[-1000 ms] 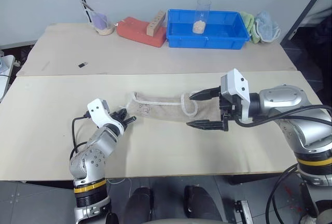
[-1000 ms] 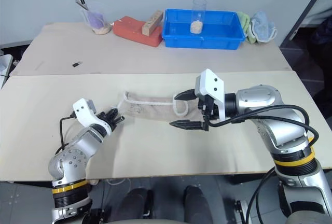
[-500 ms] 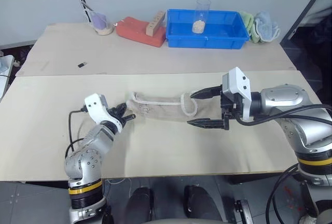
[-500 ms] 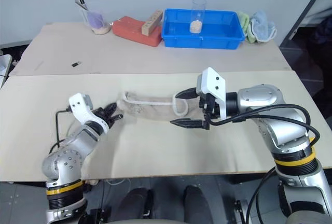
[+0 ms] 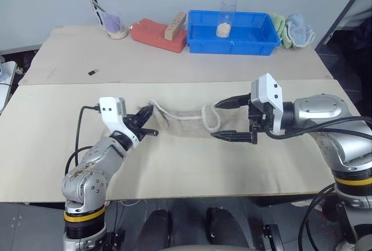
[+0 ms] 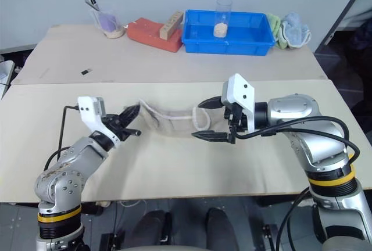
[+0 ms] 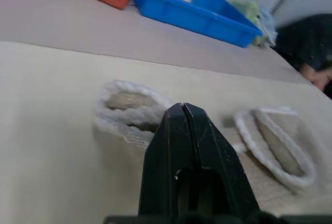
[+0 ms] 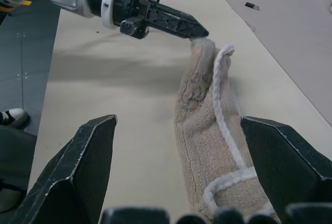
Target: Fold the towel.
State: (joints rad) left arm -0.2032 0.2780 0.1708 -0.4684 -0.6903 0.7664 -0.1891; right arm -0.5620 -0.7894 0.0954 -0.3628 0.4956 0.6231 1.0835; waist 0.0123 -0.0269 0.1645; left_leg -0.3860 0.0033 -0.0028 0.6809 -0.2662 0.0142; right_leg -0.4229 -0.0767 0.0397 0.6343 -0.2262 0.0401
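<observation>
The beige towel [image 5: 183,120] lies bunched in a long strip on the near table, its white edging curling at both ends. My left gripper [image 8: 199,30] is shut on the towel's left end and holds that end raised off the table. In the left wrist view the closed fingers [image 7: 182,130] stand in front of the lifted fold [image 7: 127,111]. My right gripper [image 5: 215,121] hovers open over the towel's right end. One finger is on the far side and one on the near side, and neither touches the cloth.
On the far table stand a blue bin [image 5: 256,45] holding a clear cup [image 5: 227,15], a red block [image 5: 152,33] with a wooden piece on it, a cup [image 5: 114,26], and green and light-blue cloths [image 5: 292,29]. A small dark item [image 5: 93,72] lies near the seam.
My left gripper has risen and swung right, pulling the towel's left end up off the table. The right gripper has stayed where it was, open.
</observation>
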